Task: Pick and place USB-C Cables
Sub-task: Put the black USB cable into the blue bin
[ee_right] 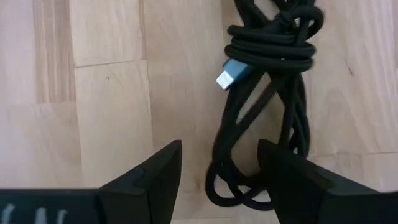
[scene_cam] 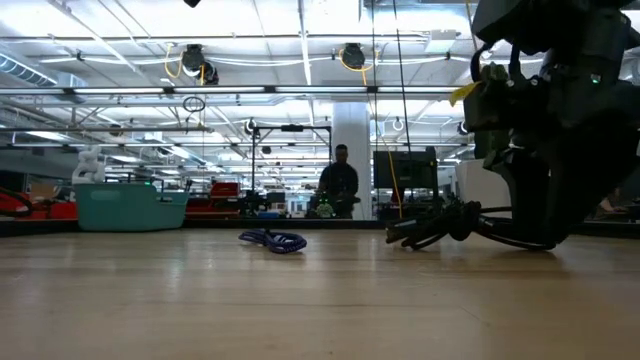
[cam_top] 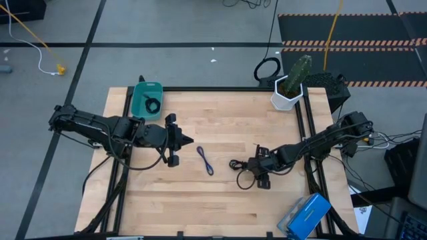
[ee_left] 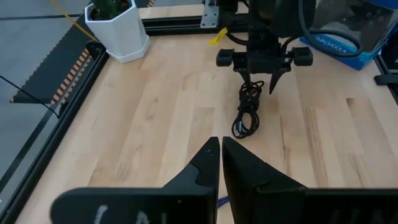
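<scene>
One black USB-C cable point(cam_top: 235, 164) lies as a bundle on the wood table. Its pale blue plug point(ee_right: 227, 73) shows in the right wrist view. My right gripper point(ee_right: 221, 168) is open, low over the bundle's right end, pointing down, with a finger on either side of its end loop point(ee_right: 239, 186). The blue-purple cable point(cam_top: 205, 160) lies flat mid-table, between the two arms. A second black cable point(cam_top: 153, 105) rests inside the teal tray point(cam_top: 138, 100) at the far left. My left gripper point(ee_left: 221, 146) is shut and hovers left of the blue-purple cable, pointing right. My right gripper stands astride the black bundle's end loop point(ee_right: 239, 186) from above. One finger point(ee_right: 283, 171) overlaps a strand of the bundle. Whether it touches the cable, I cannot tell. The bundle lies flat on the table.
A cactus in a white pot point(cam_top: 288, 90) stands at the far right corner. A blue box point(cam_top: 305, 217) lies at the near right corner. Black frame rails point(cam_top: 308, 127) run along the table's sides. Bare wood spreads across the near half. A person point(scene_cam: 340, 180) stands far behind.
</scene>
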Available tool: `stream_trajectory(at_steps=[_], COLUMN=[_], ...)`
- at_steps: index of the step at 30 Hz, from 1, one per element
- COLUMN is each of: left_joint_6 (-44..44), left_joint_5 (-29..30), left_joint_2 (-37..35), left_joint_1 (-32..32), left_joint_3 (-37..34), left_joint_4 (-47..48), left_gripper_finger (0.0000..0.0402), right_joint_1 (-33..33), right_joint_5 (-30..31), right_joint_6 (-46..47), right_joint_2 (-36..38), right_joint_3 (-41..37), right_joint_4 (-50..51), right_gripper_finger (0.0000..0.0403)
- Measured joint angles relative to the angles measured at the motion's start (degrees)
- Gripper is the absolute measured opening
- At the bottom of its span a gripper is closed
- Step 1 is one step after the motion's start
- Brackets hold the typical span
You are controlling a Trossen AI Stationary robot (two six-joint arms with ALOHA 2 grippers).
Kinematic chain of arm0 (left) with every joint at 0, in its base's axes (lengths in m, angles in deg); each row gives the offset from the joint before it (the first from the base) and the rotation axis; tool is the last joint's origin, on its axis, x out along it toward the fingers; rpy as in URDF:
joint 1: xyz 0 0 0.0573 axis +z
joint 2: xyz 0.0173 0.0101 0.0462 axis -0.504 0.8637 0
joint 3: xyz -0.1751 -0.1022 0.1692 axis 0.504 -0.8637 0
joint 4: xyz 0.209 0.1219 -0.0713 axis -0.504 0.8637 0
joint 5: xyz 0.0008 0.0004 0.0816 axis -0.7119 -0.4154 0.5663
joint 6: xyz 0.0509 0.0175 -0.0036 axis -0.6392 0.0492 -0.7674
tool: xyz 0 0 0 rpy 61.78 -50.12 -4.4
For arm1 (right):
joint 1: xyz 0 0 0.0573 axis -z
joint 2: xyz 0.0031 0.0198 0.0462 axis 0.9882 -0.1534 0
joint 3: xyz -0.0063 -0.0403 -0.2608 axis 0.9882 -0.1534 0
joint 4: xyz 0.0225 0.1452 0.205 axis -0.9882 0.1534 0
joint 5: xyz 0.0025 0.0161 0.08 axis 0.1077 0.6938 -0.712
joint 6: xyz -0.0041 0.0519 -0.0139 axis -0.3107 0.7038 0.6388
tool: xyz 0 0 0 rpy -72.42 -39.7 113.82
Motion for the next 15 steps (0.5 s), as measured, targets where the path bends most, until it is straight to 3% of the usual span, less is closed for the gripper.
stream_trajectory(at_steps=[6, 15], left_joint_6=[0.0, 0.0], left_joint_5=[0.0, 0.0], left_joint_2=[0.0, 0.0], left_joint_1=[0.0, 0.0], left_joint_3=[0.0, 0.0], left_joint_4=[0.0, 0.0], left_gripper_finger=[0.0024, 0.0024], right_joint_1=[0.0, 0.1], right_joint_5=[0.4, 0.4], right_joint_6=[-0.2, -0.7], right_joint_2=[0.0, 0.0], right_joint_3=[-2.3, -2.3], right_joint_4=[-3.2, -3.4], right_gripper_finger=[0.0175, 0.0069])
